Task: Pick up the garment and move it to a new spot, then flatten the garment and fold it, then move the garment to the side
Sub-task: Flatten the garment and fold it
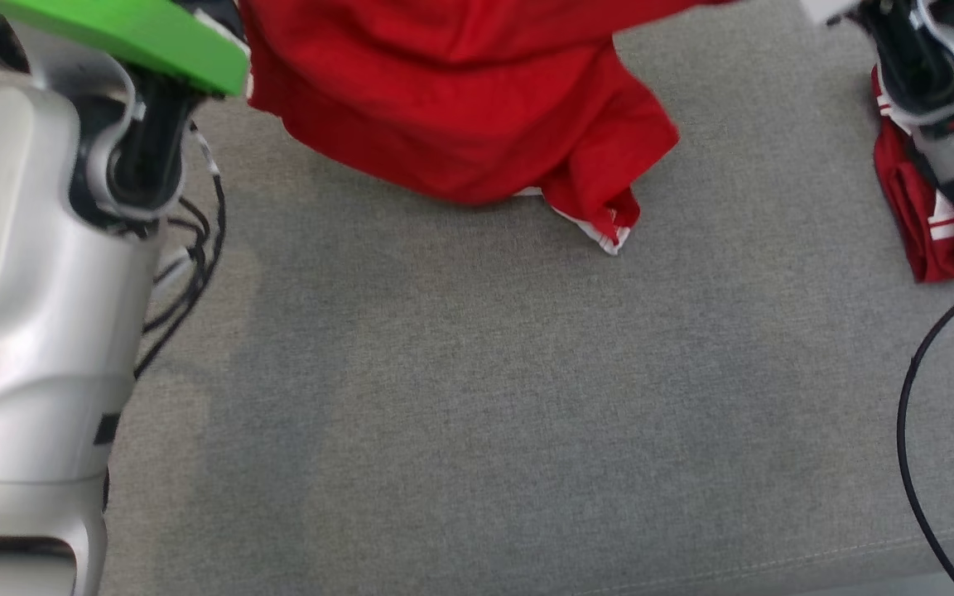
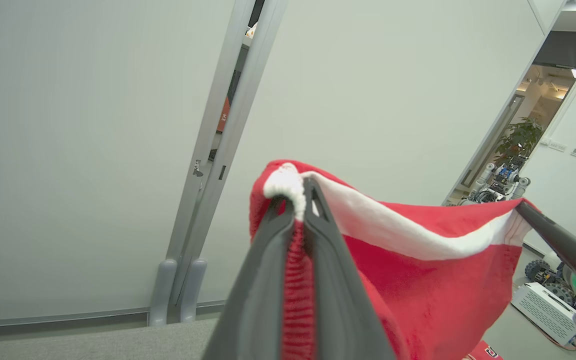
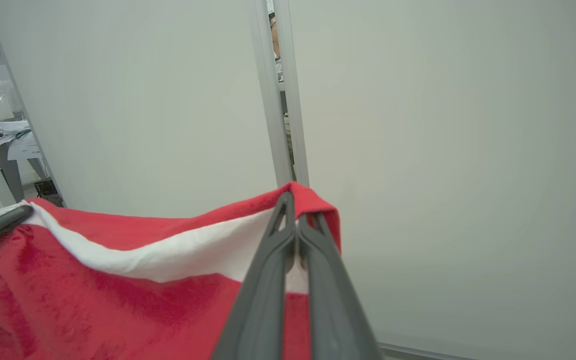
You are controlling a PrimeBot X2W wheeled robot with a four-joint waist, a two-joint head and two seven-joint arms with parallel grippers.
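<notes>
A red garment [image 1: 477,99] with white trim hangs above the grey surface, its lower folds touching the surface near the top middle of the head view. In the left wrist view my left gripper [image 2: 295,197] is shut on one corner of the garment's [image 2: 418,280] white-banded edge. My right gripper [image 3: 295,210] is shut on the other corner of the garment [image 3: 118,290]. The edge is stretched between the two grippers. In the left wrist view the right gripper's fingers [image 2: 558,245] hold the far corner.
A grey upholstered surface [image 1: 485,397] spreads below. A second red and white cloth [image 1: 928,215] lies at its right edge under my right arm. Black cables [image 1: 908,414] hang at both sides. A green part [image 1: 113,33] sits on my left arm. Pale walls stand ahead.
</notes>
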